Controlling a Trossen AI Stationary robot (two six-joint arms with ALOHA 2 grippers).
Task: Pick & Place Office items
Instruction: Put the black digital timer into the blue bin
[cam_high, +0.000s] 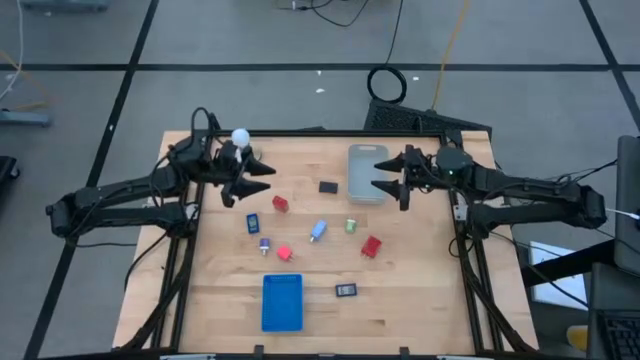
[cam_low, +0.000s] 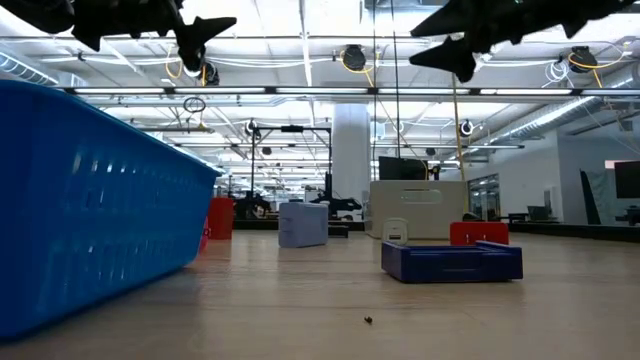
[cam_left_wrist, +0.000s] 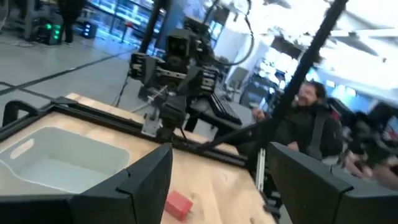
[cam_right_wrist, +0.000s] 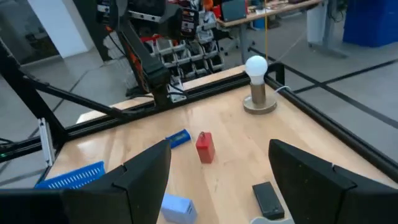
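The left claw (cam_high: 262, 178) is held above the far left of the worktop (cam_high: 420, 300), beside the white ball on its round stand (cam_high: 240, 138); its fingers are spread wide and nothing is gripped. The office items are scattered over the middle of the wooden surface: a red block (cam_high: 280, 203) nearest the left claw, a flat black rectangle (cam_high: 327, 186), a pale blue tube (cam_high: 318, 231), a second red block (cam_high: 371, 246) and another black piece (cam_high: 346, 290) near the blue tray (cam_high: 282, 302). The right claw (cam_high: 385, 177) is poised over the clear bin (cam_high: 366, 172), likewise wide apart and empty.

A clean pick is best made by descending straight onto one piece, fingers straddling its narrow sides. The blocks look rigid and boxy; the flat rectangles offer little height to pinch.
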